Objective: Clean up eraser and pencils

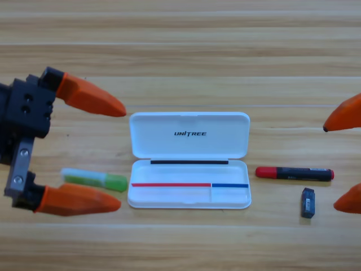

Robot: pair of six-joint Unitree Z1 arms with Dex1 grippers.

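A white UNITREE case [189, 160] lies open at the table's middle. The green-and-white pencil [95, 180] rests just left of the case. My left gripper [120, 155] is open at the left edge, its lower orange jaw just below that pencil and its upper jaw well above it. The red-and-black pencil [294, 173] lies right of the case. The small dark eraser [307, 202] sits below that pencil's right end. My right gripper [333, 167] shows only two orange jaw tips at the right edge, open, with the red pencil's end between their heights.
The wooden table [180, 56] stretches bare behind the case. The case's lid [189, 134] stands folded back toward the far side.
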